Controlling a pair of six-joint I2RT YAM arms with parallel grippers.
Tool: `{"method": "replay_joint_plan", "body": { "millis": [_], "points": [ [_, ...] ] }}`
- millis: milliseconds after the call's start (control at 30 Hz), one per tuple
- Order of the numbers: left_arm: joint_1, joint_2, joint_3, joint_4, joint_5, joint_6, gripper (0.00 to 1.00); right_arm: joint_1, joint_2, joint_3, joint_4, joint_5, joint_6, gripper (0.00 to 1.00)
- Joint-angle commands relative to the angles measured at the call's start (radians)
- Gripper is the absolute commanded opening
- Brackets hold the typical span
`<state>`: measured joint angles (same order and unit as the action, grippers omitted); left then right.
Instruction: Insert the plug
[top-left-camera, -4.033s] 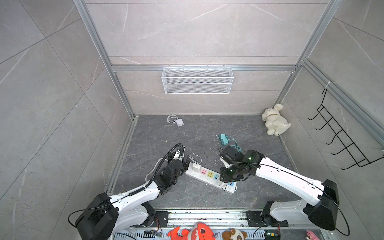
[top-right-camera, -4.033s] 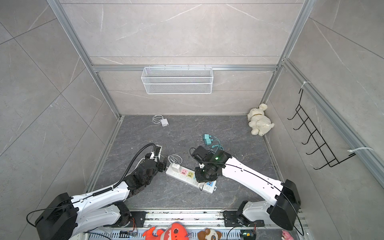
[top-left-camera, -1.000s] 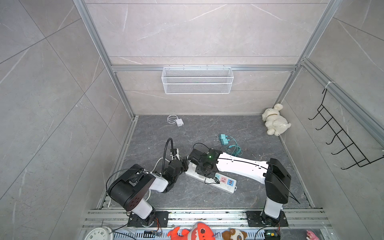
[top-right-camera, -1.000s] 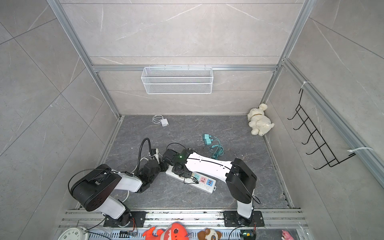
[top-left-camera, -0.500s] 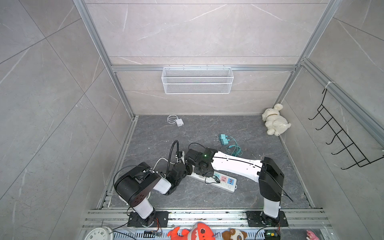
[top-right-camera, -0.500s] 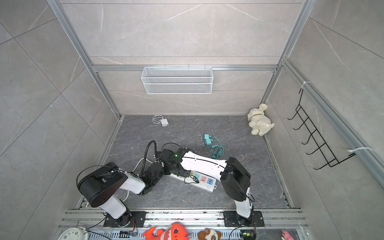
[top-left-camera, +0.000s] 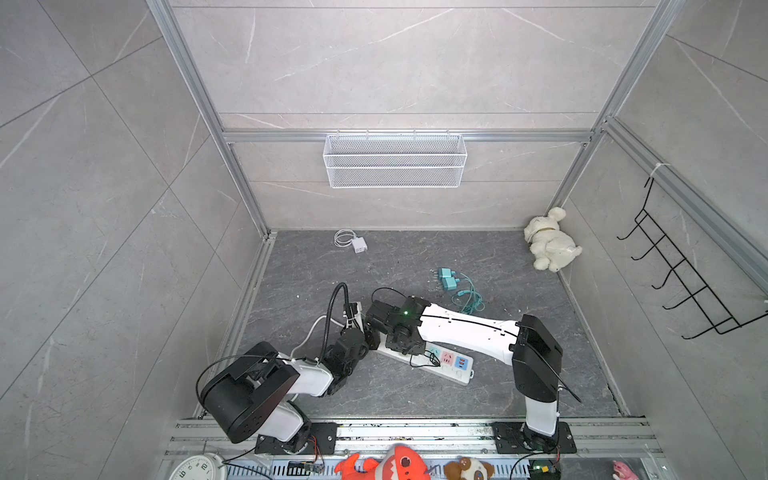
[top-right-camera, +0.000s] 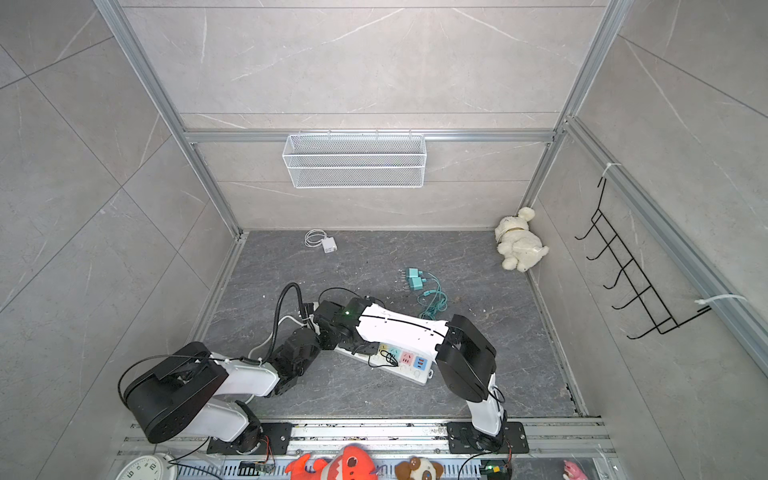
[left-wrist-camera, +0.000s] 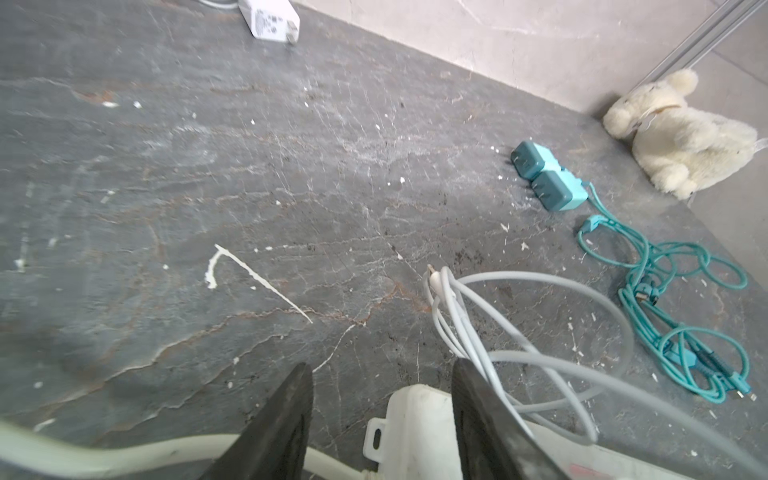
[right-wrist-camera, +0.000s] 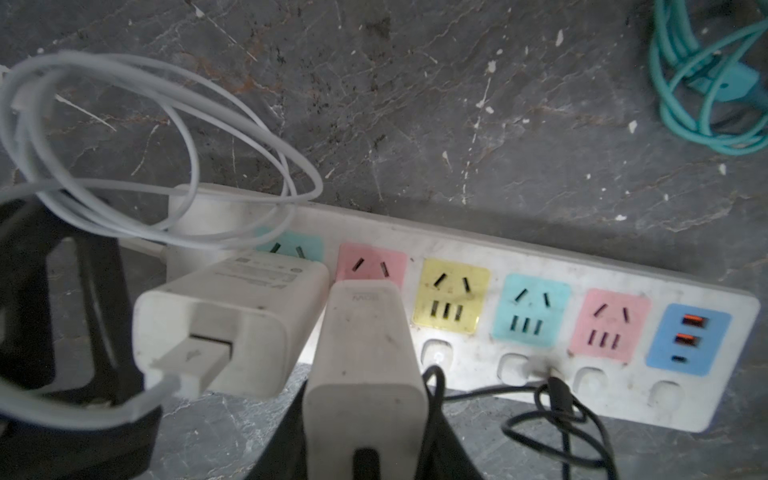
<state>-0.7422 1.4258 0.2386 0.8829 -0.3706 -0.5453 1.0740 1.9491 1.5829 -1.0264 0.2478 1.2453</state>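
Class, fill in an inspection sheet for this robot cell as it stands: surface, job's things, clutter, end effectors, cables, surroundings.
Surface: dark stone floor, flecked with white specks.
Job's things: strip lies flat; charger at a pink socket, seating unclear; second charger at the teal socket beside it.
Clutter: two teal chargers, spare charger, plush dog in the back corner.
End effectors: right end effector shut on the charger; left end effector open, straddling the strip's end.
Cables: white cable looped beside the strip; black cable across its edge; teal cable tangled.
Surroundings: tiled walls, wire basket, hook rack.
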Motion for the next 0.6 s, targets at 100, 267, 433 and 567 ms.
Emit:
{"method": "replay_joint_plan", "body": {
  "millis": [100, 267, 433, 567],
  "points": [
    [-0.005, -0.097, -0.028, -0.061, -0.081, 0.016, 0.56, 0.017, 0.09, -0.073, 0.015, -0.07, 0.045, 0.04],
    [-0.005, -0.095, -0.051, -0.044, -0.09, 0.01, 0.56, 0.018, 0.131, -0.044, 0.017, -0.099, 0.042, 0.03],
    [-0.005, -0.093, -0.062, -0.033, -0.085, 0.008, 0.55, -0.012, 0.14, 0.047, -0.047, -0.067, -0.008, 0.02],
    [-0.005, -0.069, -0.056, -0.006, -0.083, 0.025, 0.55, -0.023, 0.13, 0.091, -0.087, -0.059, -0.038, 0.02]
  ]
}}
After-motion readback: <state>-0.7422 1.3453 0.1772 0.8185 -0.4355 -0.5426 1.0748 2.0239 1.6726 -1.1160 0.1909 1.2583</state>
